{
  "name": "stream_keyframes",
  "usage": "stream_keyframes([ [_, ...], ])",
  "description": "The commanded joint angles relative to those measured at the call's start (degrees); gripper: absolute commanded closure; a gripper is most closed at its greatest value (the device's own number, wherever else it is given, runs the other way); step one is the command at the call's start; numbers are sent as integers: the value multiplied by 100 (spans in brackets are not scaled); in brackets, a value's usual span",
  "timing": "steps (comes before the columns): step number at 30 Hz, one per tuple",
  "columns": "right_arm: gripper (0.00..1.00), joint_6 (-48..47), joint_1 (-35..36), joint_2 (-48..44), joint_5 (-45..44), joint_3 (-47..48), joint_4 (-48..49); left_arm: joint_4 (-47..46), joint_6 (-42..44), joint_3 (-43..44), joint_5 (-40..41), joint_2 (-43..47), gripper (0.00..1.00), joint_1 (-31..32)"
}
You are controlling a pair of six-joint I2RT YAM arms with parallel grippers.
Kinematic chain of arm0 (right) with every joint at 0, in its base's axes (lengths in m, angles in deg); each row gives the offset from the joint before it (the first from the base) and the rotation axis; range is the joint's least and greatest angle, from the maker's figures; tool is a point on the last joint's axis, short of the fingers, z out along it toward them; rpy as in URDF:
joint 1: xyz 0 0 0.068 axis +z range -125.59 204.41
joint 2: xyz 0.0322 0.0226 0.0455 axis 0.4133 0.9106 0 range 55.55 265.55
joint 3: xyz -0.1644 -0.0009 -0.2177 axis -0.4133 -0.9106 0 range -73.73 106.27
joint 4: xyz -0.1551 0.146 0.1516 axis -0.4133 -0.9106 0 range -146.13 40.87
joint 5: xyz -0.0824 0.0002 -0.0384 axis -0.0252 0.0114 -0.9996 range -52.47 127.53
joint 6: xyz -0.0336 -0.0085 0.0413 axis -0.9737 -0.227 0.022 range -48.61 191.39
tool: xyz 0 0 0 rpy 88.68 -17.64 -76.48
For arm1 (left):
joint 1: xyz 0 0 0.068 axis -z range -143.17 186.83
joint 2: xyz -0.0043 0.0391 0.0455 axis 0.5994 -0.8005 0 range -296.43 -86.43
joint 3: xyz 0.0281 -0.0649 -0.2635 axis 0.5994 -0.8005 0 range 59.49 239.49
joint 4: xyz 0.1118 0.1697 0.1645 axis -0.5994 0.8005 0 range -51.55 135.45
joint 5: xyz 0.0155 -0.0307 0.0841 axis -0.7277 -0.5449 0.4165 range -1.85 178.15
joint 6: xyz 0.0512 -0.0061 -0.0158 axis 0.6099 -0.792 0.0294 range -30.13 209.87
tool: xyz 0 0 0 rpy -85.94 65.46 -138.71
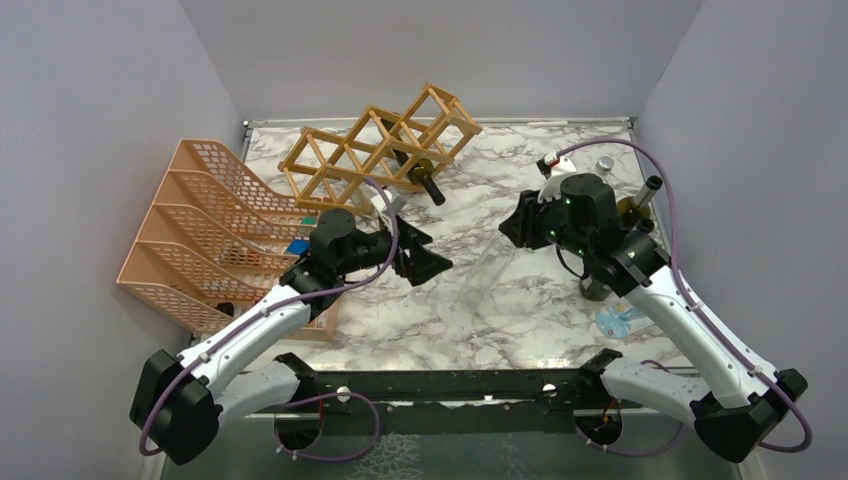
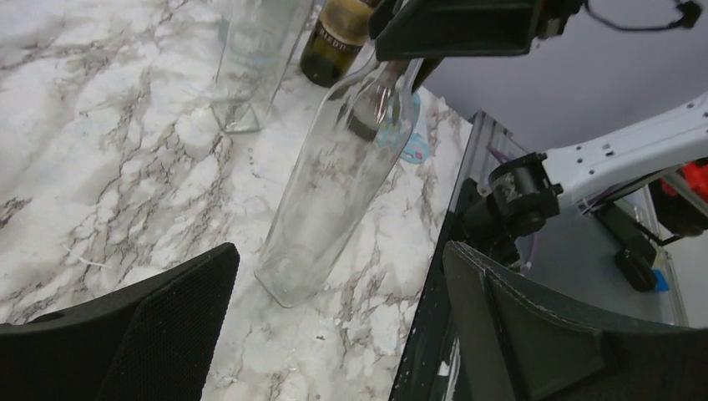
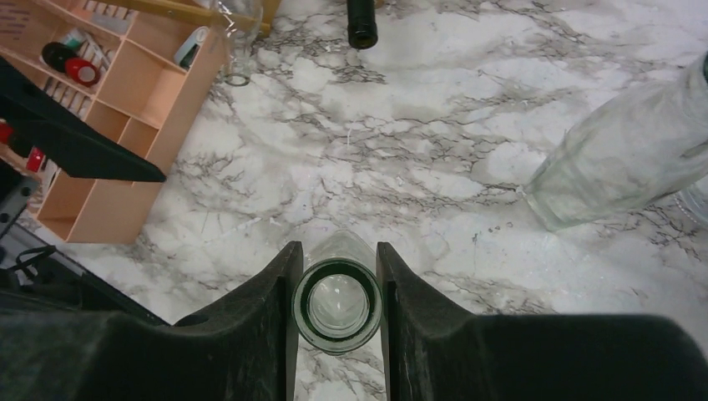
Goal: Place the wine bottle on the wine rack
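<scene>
The tan wooden wine rack (image 1: 380,150) stands at the back of the table, with a dark bottle (image 1: 428,183) lying in one cell and its neck sticking out. My right gripper (image 1: 522,226) is shut on the neck of a clear glass wine bottle (image 1: 492,264). The right wrist view shows the bottle's mouth (image 3: 337,305) between the fingers (image 3: 267,309). The left wrist view shows the bottle (image 2: 334,184) tilted, its base low by the marble. My left gripper (image 1: 425,263) is open and empty, just left of that base, with the jaws wide apart in its wrist view (image 2: 338,267).
A salmon-pink mesh organizer (image 1: 200,230) stands at the left, with small items in its compartments (image 3: 125,83). An olive-green bottle (image 1: 638,203) and other glassware (image 2: 250,58) stand by my right arm. Another clear bottle (image 3: 618,167) stands to the right of the held one. A small silver cap (image 1: 604,162) sits at the back right.
</scene>
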Motion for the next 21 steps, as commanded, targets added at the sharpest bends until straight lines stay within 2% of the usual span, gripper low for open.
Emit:
stream_keyframes([
  [1, 99, 59, -15, -5, 671, 11, 573, -390, 594, -292, 395, -198, 2, 417],
  [8, 99, -119, -15, -30, 1596, 80, 667, -1203, 1313, -806, 514, -577, 2, 1093],
  [15, 99, -294, -16, -163, 2308, 204, 700, -2136, 1350, -1367, 419, -555, 1, 1266],
  [21, 99, -352, -14, -259, 2790, 368, 777, -2211, 1432, -1417, 319, -549, 1, 1319],
])
